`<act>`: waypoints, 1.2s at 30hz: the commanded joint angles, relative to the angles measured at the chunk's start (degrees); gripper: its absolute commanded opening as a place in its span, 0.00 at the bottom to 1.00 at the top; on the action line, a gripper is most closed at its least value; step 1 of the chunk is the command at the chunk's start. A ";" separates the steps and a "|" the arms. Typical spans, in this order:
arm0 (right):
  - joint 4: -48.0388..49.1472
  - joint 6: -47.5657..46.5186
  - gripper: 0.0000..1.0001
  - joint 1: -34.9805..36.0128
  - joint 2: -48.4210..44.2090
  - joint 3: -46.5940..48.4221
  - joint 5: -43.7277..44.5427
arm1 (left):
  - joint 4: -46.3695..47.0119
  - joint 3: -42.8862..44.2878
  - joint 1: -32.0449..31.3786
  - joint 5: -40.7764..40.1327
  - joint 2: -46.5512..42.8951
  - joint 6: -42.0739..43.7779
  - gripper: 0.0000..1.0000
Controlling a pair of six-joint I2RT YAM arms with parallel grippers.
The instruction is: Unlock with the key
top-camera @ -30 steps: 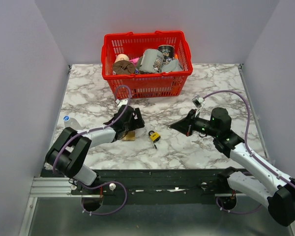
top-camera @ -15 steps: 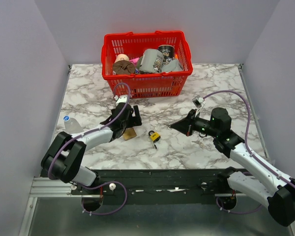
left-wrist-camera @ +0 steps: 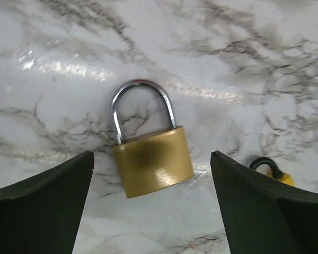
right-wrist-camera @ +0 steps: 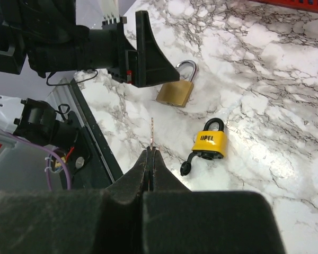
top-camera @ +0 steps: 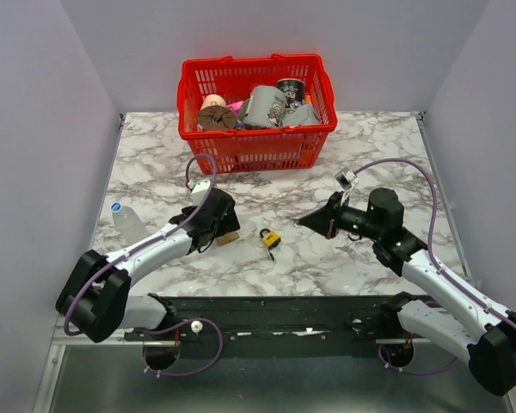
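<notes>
Top external, left end effector [top-camera: 215, 219]: spread wide and poised right over the brass padlock [top-camera: 229, 237] on the marble table [top-camera: 370, 146].
Top external, right end effector [top-camera: 303, 221]: aimed left at the yellow-and-black padlock [top-camera: 271, 238], which lay between the two arms, touching neither.
Top external, backdrop: red basket [top-camera: 256, 60] full of oddments at the far side, and a clear bottle [top-camera: 125, 219] by the left edge.
Left wrist, fingers [left-wrist-camera: 42, 201]: far apart, with the brass padlock flat between them, shackle pointing away, no contact either side.
Left wrist, right edge: a sliver of the yellow-and-black padlock peeked out beside the finger.
Right wrist, right end effector: pressed tight together, pinching the key [right-wrist-camera: 152, 132] by its near end!
Right wrist, key: the slim blade stuck straight out from the fingertips, apart from the yellow-and-black padlock lying to its right.
Right wrist, far side: the left end effector's black fingers hovered at the brass padlock.
</notes>
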 commanded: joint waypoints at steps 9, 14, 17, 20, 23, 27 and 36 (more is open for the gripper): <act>2.58 -1.84 0.01 -0.08 -2.39 -3.88 -0.60 | -17.31 8.37 -4.32 -8.55 6.77 -12.40 0.99; 3.46 -2.02 0.01 -0.08 -3.70 -4.94 -1.31 | -17.58 9.86 -4.58 -5.48 11.51 -14.43 0.97; 3.55 -2.19 0.01 -0.08 -4.85 -5.47 -2.01 | -18.54 11.53 -5.02 -5.39 13.97 -14.86 0.97; 3.37 -2.19 0.01 -0.08 -6.25 -6.08 -2.45 | -17.93 12.67 -5.29 -5.30 15.56 -14.60 0.96; 3.11 -2.19 0.01 -0.08 -7.74 -6.26 -2.72 | -18.10 14.42 -5.55 -5.04 18.01 -14.08 0.92; 2.76 -2.28 0.01 -0.17 -9.15 -6.35 -2.89 | -19.07 16.10 -5.64 -5.30 20.48 -13.90 0.89; 1.53 -2.63 0.01 -0.08 -11.18 -6.96 -2.28 | -22.23 15.58 -5.90 -7.58 21.89 -13.99 0.84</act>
